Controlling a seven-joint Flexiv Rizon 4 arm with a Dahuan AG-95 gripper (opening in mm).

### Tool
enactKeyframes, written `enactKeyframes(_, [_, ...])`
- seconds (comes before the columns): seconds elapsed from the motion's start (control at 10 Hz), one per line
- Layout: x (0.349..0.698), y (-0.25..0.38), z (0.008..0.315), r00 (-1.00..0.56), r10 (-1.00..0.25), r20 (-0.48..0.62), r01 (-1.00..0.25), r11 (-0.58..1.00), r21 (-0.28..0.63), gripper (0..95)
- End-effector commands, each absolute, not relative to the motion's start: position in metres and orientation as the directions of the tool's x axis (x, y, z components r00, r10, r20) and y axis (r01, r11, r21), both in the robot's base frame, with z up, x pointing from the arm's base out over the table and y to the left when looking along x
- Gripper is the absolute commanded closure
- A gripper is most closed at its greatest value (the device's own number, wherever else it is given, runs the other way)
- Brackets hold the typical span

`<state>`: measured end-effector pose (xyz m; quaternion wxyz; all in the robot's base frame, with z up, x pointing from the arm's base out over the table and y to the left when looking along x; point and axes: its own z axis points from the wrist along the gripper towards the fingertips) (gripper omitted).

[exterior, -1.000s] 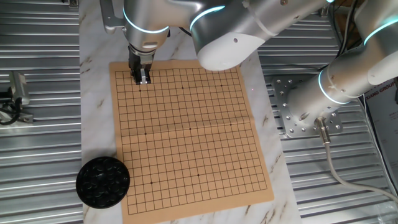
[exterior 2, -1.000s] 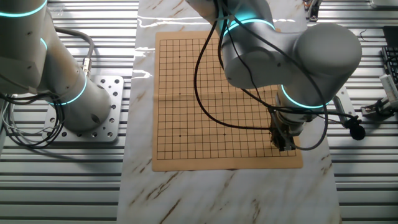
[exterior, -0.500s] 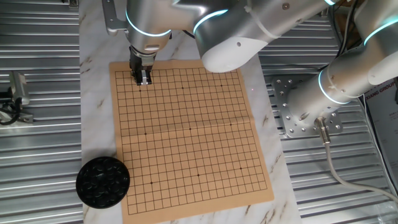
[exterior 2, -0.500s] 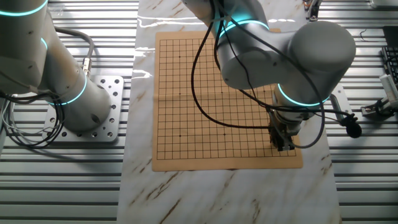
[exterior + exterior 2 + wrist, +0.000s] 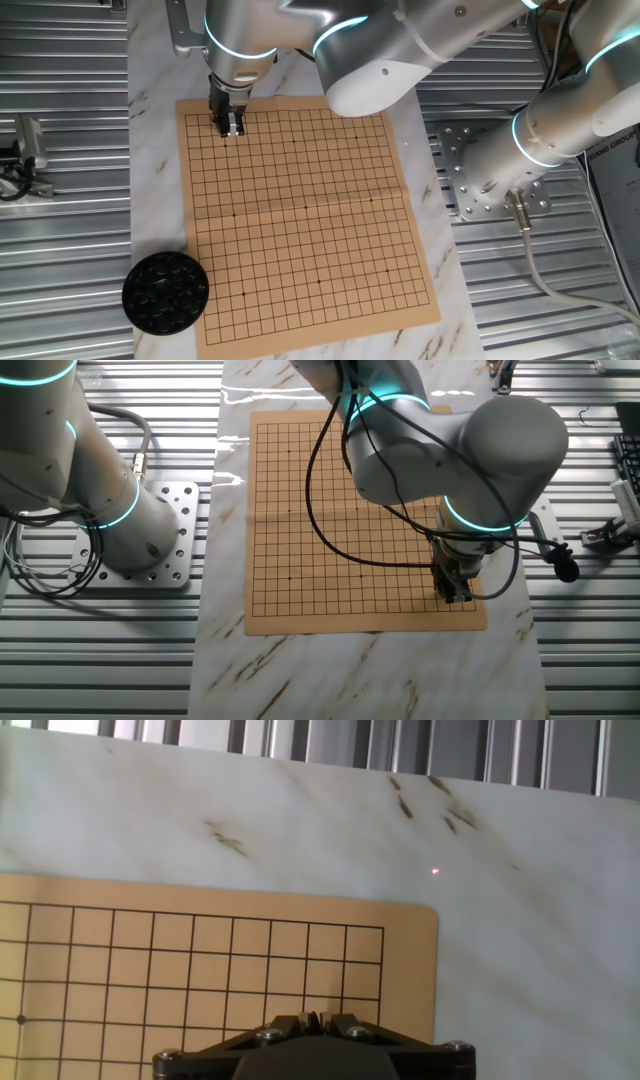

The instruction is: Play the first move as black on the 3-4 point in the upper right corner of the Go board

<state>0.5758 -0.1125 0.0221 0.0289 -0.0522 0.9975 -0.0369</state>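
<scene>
Flanking board: black bowl

The silver arm reaches down with its wrist vertical, the black two-finger gripper pointing straight down, fingers pressed close together.

White marble slab, ribbed metal tabletop
</scene>
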Motion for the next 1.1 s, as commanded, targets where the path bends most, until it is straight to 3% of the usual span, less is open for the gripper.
enactKeyframes(0.1, [0.5763, -0.1125, 0.0219, -0.993, -0.107, -0.053, -0.102, 0.992, -0.079, 95.0])
enactKeyframes(1.1, [0.5756, -0.112, 0.0197, -0.992, -0.118, -0.049, -0.112, 0.987, -0.113, 95.0])
